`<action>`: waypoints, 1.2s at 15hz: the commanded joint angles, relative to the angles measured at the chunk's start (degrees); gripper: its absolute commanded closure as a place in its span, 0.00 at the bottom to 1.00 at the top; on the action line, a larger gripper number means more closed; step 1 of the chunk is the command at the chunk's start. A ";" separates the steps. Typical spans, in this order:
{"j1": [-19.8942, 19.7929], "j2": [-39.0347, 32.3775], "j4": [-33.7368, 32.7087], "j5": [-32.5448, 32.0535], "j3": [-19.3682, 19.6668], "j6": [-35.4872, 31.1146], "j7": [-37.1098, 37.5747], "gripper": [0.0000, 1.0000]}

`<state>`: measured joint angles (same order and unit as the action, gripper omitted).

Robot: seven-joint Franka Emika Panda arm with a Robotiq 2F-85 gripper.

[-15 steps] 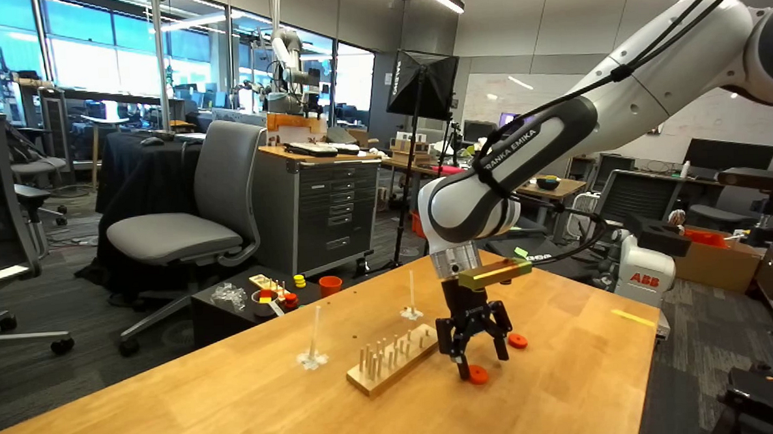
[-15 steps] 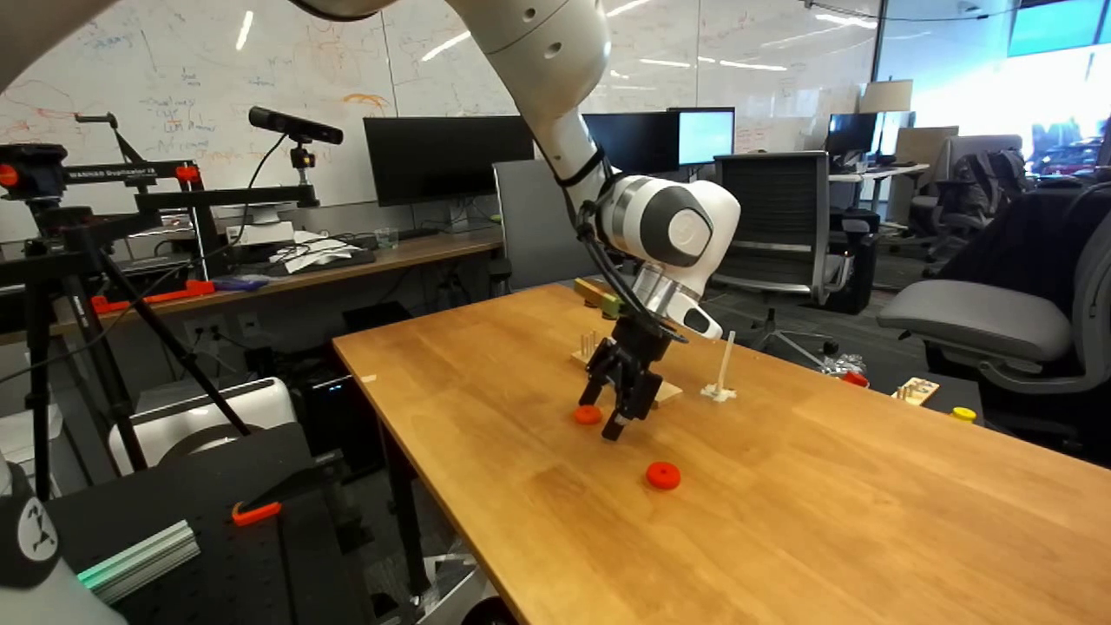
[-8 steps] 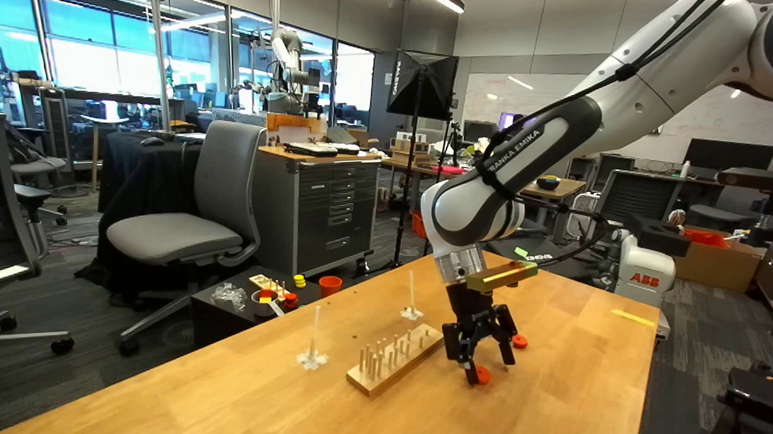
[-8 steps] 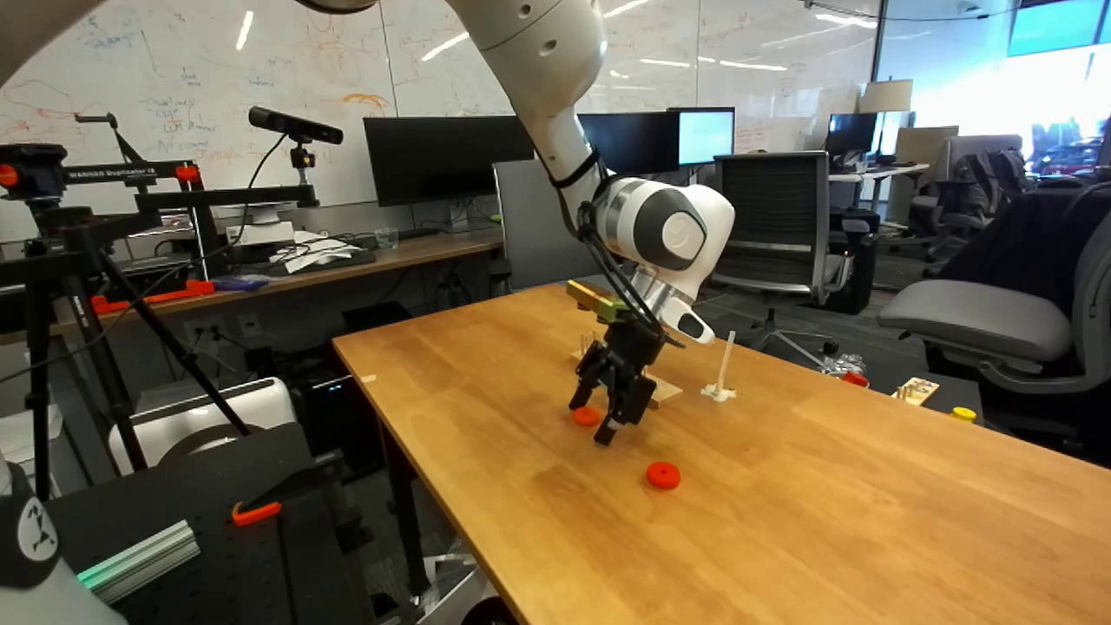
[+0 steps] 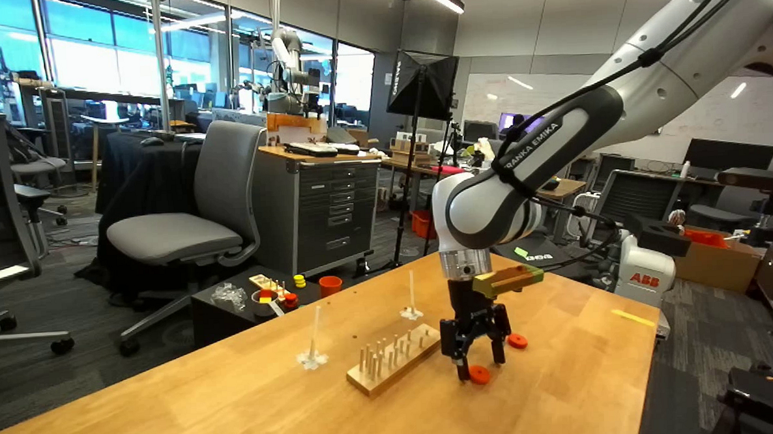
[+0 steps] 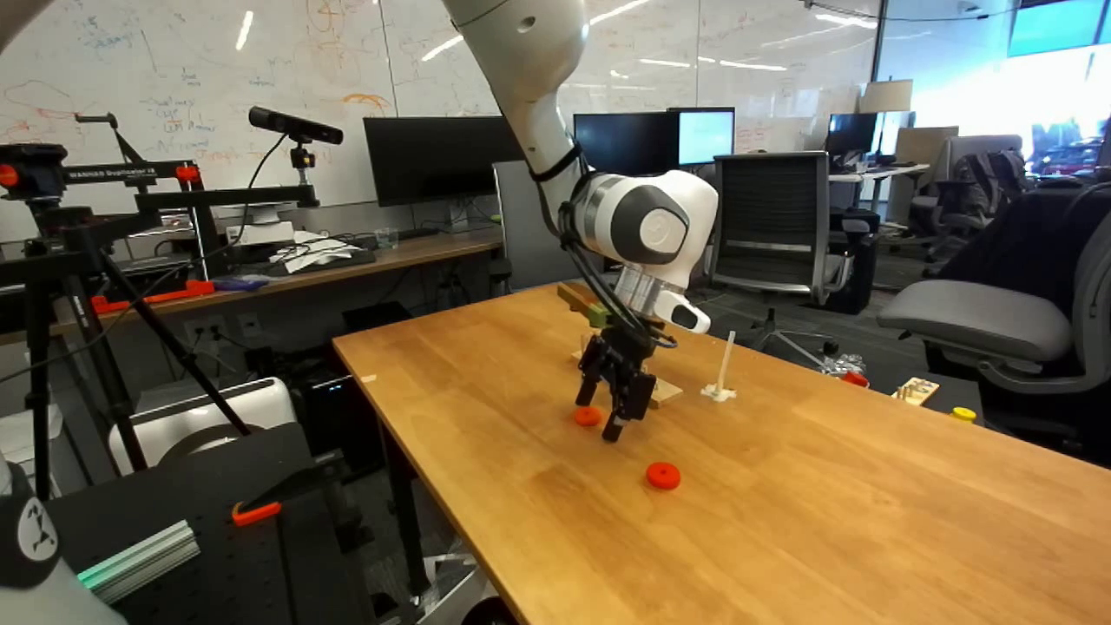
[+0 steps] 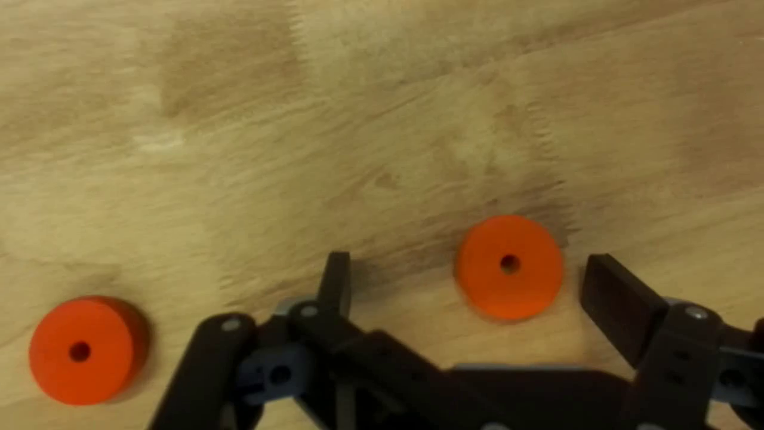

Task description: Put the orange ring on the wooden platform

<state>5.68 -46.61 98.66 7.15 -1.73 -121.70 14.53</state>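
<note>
The table [image 5: 238,406] carries the wooden platform [image 5: 393,367]; near it, the claw [image 7: 470,272] has its 2 fingers spread. Between them, just beside the right-hand finger [image 7: 621,307] in the wrist view and seemingly touching neither, the orange ring [image 7: 510,285] lies flat on the table, so a centring shift would probably help. It is bright orange, round with no long axis, and has 1 dark central hole.

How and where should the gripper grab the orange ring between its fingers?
Probably grip the orange ring by its outer rim, coming straight down from above, with the gripper closing on opposite sides. It lies flat on the tabletop, low and round, and its hole looks too small for a fingertip. In the wrist view it shows closer to one finger, so centring first may help.
</note>
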 commanded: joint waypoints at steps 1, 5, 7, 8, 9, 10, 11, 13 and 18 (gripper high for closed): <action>0.24 5.16 7.52 0.52 -0.46 -8.41 -1.51 0.00; 0.33 5.93 10.53 0.38 -0.92 -11.88 -2.06 0.00; -0.01 6.00 11.83 0.96 -1.28 -14.26 -2.52 0.00; -0.18 6.15 12.32 1.02 -1.40 -15.04 -2.91 0.00; -0.42 6.40 13.18 1.31 -1.57 -16.78 -3.27 0.00; -0.60 6.67 13.85 1.23 -1.67 -17.45 -3.80 0.00; -0.64 6.86 14.57 1.23 -1.71 -18.71 -4.00 0.00; -0.40 7.07 15.61 0.99 -1.63 -20.45 -3.83 0.00; 0.78 8.71 19.04 0.08 -1.12 -23.76 -2.72 0.00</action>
<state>6.02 -40.10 113.32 7.16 -2.69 -142.45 12.45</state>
